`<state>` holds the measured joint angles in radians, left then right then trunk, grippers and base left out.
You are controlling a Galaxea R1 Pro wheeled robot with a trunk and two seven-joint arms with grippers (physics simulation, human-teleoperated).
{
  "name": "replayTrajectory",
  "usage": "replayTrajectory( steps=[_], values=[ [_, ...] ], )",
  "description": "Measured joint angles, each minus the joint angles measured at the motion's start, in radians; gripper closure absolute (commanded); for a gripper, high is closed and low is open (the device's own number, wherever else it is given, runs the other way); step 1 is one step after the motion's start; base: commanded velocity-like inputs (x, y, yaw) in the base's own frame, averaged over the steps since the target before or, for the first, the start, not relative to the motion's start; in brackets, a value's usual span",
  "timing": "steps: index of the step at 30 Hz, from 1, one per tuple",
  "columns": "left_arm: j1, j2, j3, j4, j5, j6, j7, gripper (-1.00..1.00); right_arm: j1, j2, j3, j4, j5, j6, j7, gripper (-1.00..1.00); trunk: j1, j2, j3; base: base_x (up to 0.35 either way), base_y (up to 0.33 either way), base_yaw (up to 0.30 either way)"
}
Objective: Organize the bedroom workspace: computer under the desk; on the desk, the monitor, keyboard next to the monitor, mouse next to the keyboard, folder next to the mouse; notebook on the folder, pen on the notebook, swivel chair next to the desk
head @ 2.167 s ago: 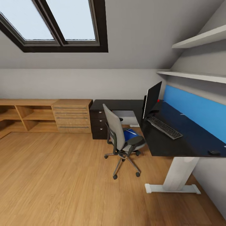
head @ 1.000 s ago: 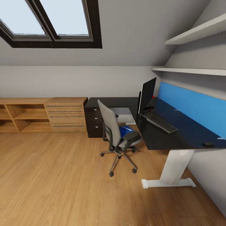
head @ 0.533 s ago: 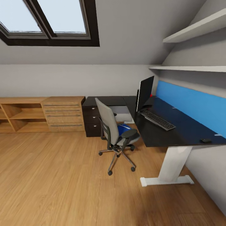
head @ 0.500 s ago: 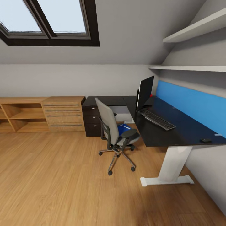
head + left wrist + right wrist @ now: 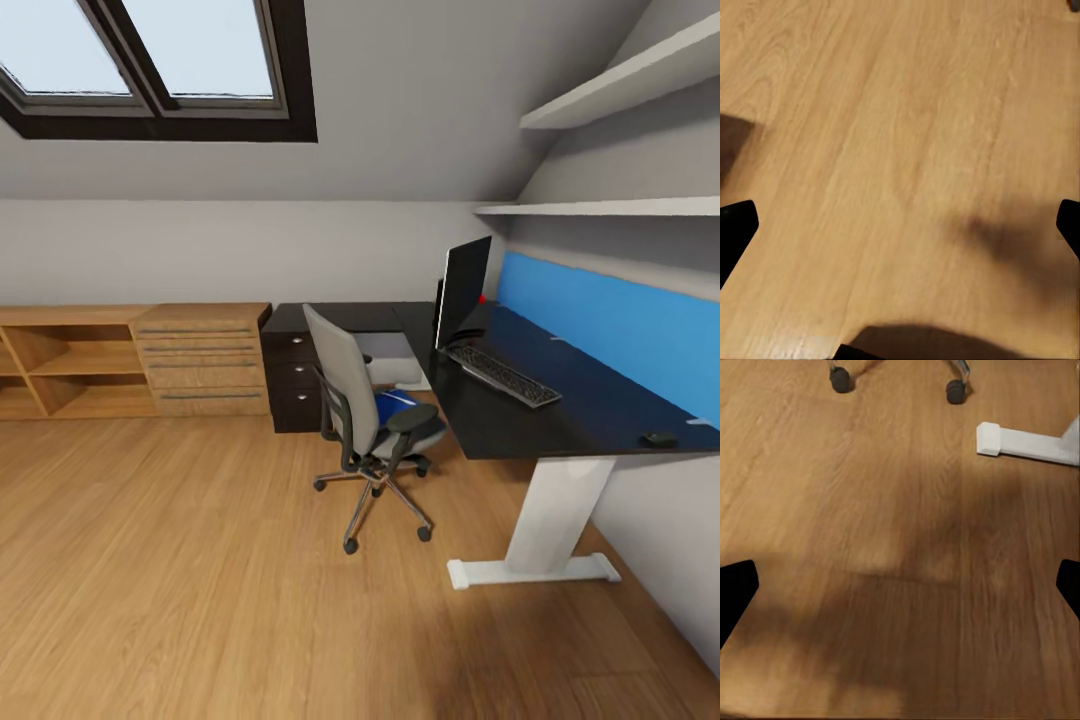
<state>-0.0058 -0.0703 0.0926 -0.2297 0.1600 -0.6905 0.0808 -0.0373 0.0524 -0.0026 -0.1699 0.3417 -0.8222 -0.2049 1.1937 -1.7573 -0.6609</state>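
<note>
The black-topped desk [image 5: 560,415] runs along the right wall. On it the monitor [image 5: 463,288] stands edge-on, with the keyboard [image 5: 501,375] just in front of it and the small black mouse [image 5: 658,438] near the desk's near end. The swivel chair [image 5: 352,400] stands beside the desk, with the blue folder [image 5: 393,406] on its seat. Notebook and pen are out of view. I cannot tell whether a pale shape [image 5: 392,372] under the desk is the computer. My left gripper [image 5: 900,229] and right gripper [image 5: 900,585] hang open over the wooden floor.
Low light-wood cabinets [image 5: 130,360] line the back wall, left of the desk's black drawer unit [image 5: 293,385]. In the right wrist view, the chair castors [image 5: 840,379] and the desk's white foot [image 5: 1024,441] lie ahead. Wall shelves [image 5: 620,208] hang above the desk.
The whole head view has shifted a little, so the camera has moved. Chair, folder, monitor, keyboard and mouse keep their places relative to one another.
</note>
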Motion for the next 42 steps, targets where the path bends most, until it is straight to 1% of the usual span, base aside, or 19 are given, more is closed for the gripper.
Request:
replayTrajectory(
  steps=[1, 3, 4, 5, 6, 8, 10, 12, 13, 16, 18, 20, 24, 29, 33, 34, 35, 38, 42],
  values=[
    [0.000, -0.007, 0.000, -0.081, -0.003, 0.096, 0.030, -1.00, -0.001, 0.005, 0.000, -0.056, 0.000, 0.009, 0.000, -1.00, 0.004, -0.007, -0.003, 0.000, 0.000, 0.000],
    [0.000, -0.012, 0.003, -0.176, -0.004, 0.215, 0.064, -1.00, -0.003, 0.012, -0.001, -0.119, 0.000, 0.034, 0.000, -1.00, 0.012, -0.021, -0.009, 0.000, 0.000, 0.000],
    [0.000, -0.017, 0.003, -0.275, -0.009, 0.340, 0.096, -1.00, -0.013, 0.020, -0.001, -0.175, 0.000, 0.079, 0.000, -1.00, 0.015, -0.028, -0.012, 0.000, 0.000, 0.000],
    [0.000, -0.018, 0.003, -0.333, -0.009, 0.407, 0.110, -1.00, -0.024, 0.024, -0.001, -0.201, -0.001, 0.110, 0.000, -1.00, 0.019, -0.035, -0.016, 0.000, 0.000, 0.000],
    [0.000, -0.020, 0.003, -0.434, -0.011, 0.537, 0.129, -1.00, -0.054, 0.032, -0.001, -0.239, 0.000, 0.185, 0.001, -1.00, 0.023, -0.042, -0.019, 0.000, 0.000, 0.000],
    [0.000, -0.021, 0.003, -0.541, -0.010, 0.664, 0.140, -1.00, -0.101, 0.041, -0.001, -0.263, -0.001, 0.274, 0.002, -1.00, 0.031, -0.056, -0.025, 0.000, 0.000, 0.000],
    [-0.007, -0.025, 0.002, -0.710, -0.009, 0.862, 0.151, -1.00, -0.227, 0.062, -0.001, -0.270, 0.000, 0.457, 0.002, -1.00, 0.038, -0.070, -0.031, 0.000, 0.000, 0.000],
    [-0.024, -0.029, 0.002, -0.779, -0.009, 0.933, 0.154, -1.00, -0.286, 0.070, -0.002, -0.254, 0.000, 0.532, 0.001, -1.00, 0.046, -0.084, -0.037, 0.000, 0.000, 0.000],
    [-0.051, -0.036, 0.002, -0.827, -0.009, 0.982, 0.157, -1.00, -0.348, 0.077, -0.002, -0.230, -0.003, 0.580, 0.001, -1.00, 0.050, -0.091, -0.040, 0.000, 0.000, 0.000],
    [-0.124, -0.051, 0.002, -0.880, -0.008, 1.038, 0.160, -1.00, -0.467, 0.090, -0.003, -0.178, -0.032, 0.637, 0.000, -1.00, 0.061, -0.112, -0.050, 0.000, 0.000, 0.000],
    [-0.189, -0.064, 0.002, -0.902, -0.009, 1.079, 0.160, -1.00, -0.569, 0.099, -0.003, -0.134, -0.086, 0.674, -0.001, -1.00, 0.069, -0.126, -0.056, 0.000, 0.000, 0.000],
    [-0.223, -0.070, 0.002, -0.921, -0.009, 1.123, 0.159, -1.00, -0.631, 0.101, -0.004, -0.113, -0.133, 0.703, 0.000, -1.00, 0.077, -0.140, -0.062, 0.000, 0.000, 0.000],
    [-0.248, -0.074, 0.001, -0.975, -0.008, 1.201, 0.156, -1.00, -0.703, 0.102, -0.004, -0.097, -0.205, 0.734, 0.000, -1.00, 0.092, -0.168, -0.075, 0.000, 0.000, 0.000],
    [-0.259, -0.074, 0.004, -1.050, -0.008, 1.249, 0.152, -1.00, -0.736, 0.102, -0.005, -0.088, -0.252, 0.748, -0.003, -1.00, 0.111, -0.203, -0.091, 0.000, 0.000, 0.000],
    [-0.260, -0.067, 0.007, -1.046, -0.010, 1.256, 0.152, -1.00, -0.741, 0.110, -0.003, -0.073, -0.259, 0.748, -0.003, -1.00, 0.127, -0.231, -0.103, 0.000, 0.000, 0.000],
    [-0.260, -0.058, 0.007, -1.100, -0.011, 1.257, 0.152, -1.00, -0.742, 0.118, -0.002, -0.072, -0.263, 0.749, -0.012, -1.00, 0.130, -0.238, -0.107, 0.000, 0.000, 0.000],
    [-0.259, -0.058, 0.007, -1.116, -0.010, 1.257, 0.152, -1.00, -0.742, 0.119, -0.002, -0.072, -0.263, 0.749, -0.014, -1.00, 0.134, -0.245, -0.110, 0.000, 0.000, 0.000],
    [-0.238, -0.059, 0.006, -1.174, -0.010, 1.258, 0.152, -1.00, -0.743, 0.122, 0.001, -0.073, -0.263, 0.753, -0.020, -1.00, 0.146, -0.266, -0.119, 0.000, 0.000, 0.000],
    [-0.160, -0.061, 0.003, -1.313, -0.009, 1.260, 0.151, -1.00, -0.741, 0.122, 0.000, -0.107, -0.263, 0.785, -0.022, -1.00, 0.161, -0.294, -0.132, 0.000, 0.000, 0.000]
  ],
)
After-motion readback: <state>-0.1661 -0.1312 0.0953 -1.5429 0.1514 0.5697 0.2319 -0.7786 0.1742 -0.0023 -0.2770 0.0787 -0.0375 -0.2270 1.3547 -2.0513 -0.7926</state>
